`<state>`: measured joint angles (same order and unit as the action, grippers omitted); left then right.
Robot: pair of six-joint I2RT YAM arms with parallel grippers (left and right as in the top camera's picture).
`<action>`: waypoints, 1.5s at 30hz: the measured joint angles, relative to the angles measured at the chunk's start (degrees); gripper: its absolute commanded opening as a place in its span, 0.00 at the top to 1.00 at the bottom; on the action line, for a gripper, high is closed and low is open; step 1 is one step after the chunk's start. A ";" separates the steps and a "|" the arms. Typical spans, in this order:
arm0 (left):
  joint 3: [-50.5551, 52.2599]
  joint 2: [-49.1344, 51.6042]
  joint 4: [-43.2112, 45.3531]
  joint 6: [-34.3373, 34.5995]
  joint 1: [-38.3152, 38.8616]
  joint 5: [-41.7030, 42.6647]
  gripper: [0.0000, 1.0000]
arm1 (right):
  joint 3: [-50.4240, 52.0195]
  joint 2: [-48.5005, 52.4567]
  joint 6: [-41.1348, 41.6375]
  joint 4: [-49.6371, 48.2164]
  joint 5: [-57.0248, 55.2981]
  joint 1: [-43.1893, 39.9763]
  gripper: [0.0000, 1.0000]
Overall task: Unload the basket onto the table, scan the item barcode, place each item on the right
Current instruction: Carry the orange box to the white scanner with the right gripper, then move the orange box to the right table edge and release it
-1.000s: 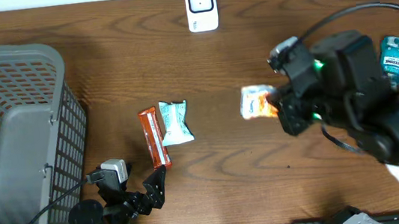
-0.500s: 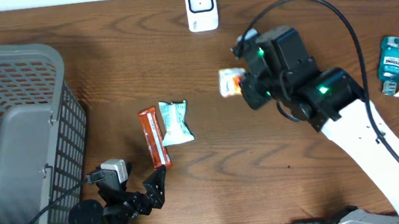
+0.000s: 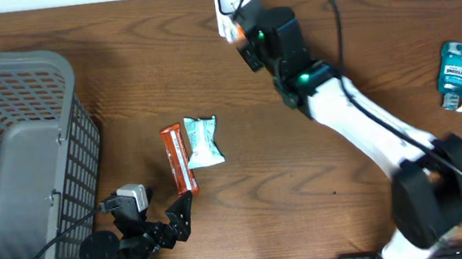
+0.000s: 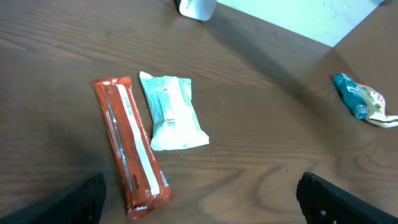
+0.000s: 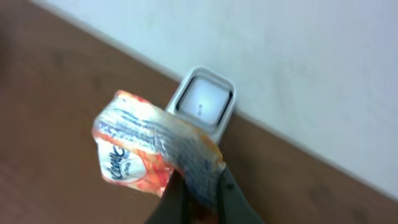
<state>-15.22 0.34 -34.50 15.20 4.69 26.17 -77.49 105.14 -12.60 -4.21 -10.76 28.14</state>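
Right gripper (image 5: 202, 190) pinches an orange-white packet (image 5: 146, 152), lettering blurred, near the scanner (image 5: 203, 103).

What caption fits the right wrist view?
Right gripper holds an orange-and-white snack packet in front of the white scanner.

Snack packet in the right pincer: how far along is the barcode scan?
Done: the right pincer is shut on the orange-and-white snack packet, so the pickup is over. In hand: it holds the packet right in front of the white scanner; whether the barcode faces it I cannot tell. Left: probably the red bar and teal packet, lying side by side untouched.
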 measured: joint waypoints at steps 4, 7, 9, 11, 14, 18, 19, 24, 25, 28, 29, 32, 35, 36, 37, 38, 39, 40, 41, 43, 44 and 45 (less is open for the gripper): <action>0.00 0.00 -0.02 0.00 0.00 0.02 0.02 | -0.35 6.25 1.57 -14.97 -0.66 -1.42 0.99; 0.00 0.00 -0.02 0.00 0.00 0.02 0.02 | -2.78 11.69 4.02 -19.61 -0.52 -3.32 0.99; 0.00 -0.02 -0.04 -0.02 0.00 0.02 0.02 | -5.64 15.52 5.55 -19.67 0.02 -4.48 0.99; 0.00 -0.02 -0.02 0.00 0.00 0.02 0.02 | -10.60 21.24 7.43 -19.30 0.94 -5.97 0.99; 0.00 -0.02 0.00 -0.02 0.00 0.02 0.02 | -16.37 25.81 9.33 -16.02 1.53 -6.84 0.99; 0.00 -0.02 -0.02 -0.02 0.00 0.02 0.02 | -23.06 29.94 11.56 -13.16 4.37 -7.23 0.99; 0.00 -0.02 -0.04 0.00 0.00 0.02 0.02 | -23.98 30.34 12.26 -13.18 5.03 -7.23 0.99; 0.00 -0.02 -0.04 0.00 0.00 0.02 0.02 | -24.85 30.42 13.90 -14.10 6.56 -7.21 0.99; 0.00 -0.02 -0.04 0.00 0.00 0.02 0.02 | -24.85 30.51 13.97 -14.51 6.62 -7.21 0.99; 0.00 -0.02 -0.02 0.00 0.00 0.02 0.02 | -25.03 31.28 14.40 -15.30 6.93 -7.21 0.99; 0.00 -0.02 -0.04 0.00 0.00 0.02 0.02 | -25.03 31.58 14.56 -15.23 6.97 -7.21 0.99; 0.00 -0.02 -0.02 -0.02 0.00 0.02 0.02 | -25.03 32.35 14.80 -14.75 7.30 -7.21 0.99; 0.00 -0.02 -0.04 0.00 0.00 0.02 0.02 | -25.11 32.37 15.72 -10.88 9.01 -7.21 0.99; 0.00 -0.02 -0.02 0.00 0.00 0.02 0.02 | -25.16 32.04 16.39 -8.07 9.84 -7.23 0.99; 0.00 -0.02 0.00 0.00 0.00 0.00 0.02 | -25.14 31.54 17.03 -4.87 10.67 -7.23 0.99; 0.00 -0.02 0.00 0.00 0.00 0.00 0.02 | -25.11 30.84 17.68 -1.97 11.56 -7.23 0.99; 0.00 -0.02 -0.02 -0.02 0.00 0.00 0.02 | -25.11 29.77 18.29 1.88 12.48 -7.34 0.99; 0.00 0.00 0.00 -0.02 0.00 0.02 0.02 | -25.05 28.24 18.88 6.69 13.68 -7.41 0.99; 0.00 -0.02 -0.02 0.00 0.00 0.00 0.02 | -25.03 26.43 19.56 10.97 14.93 -7.54 0.99; 0.00 0.00 0.02 0.00 0.00 0.02 0.02 | -24.98 21.33 20.39 21.92 17.84 -8.13 0.99; 0.00 -0.02 -0.02 0.00 0.00 0.02 0.02 | -25.00 18.08 20.87 27.93 19.76 -8.63 0.99; 0.00 -0.04 -0.11 0.00 0.00 0.00 0.02 | -25.11 13.94 21.18 35.32 21.64 -9.60 0.99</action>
<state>-15.22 0.30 -34.61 15.20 4.69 26.17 -102.61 119.09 8.58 31.11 10.87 18.55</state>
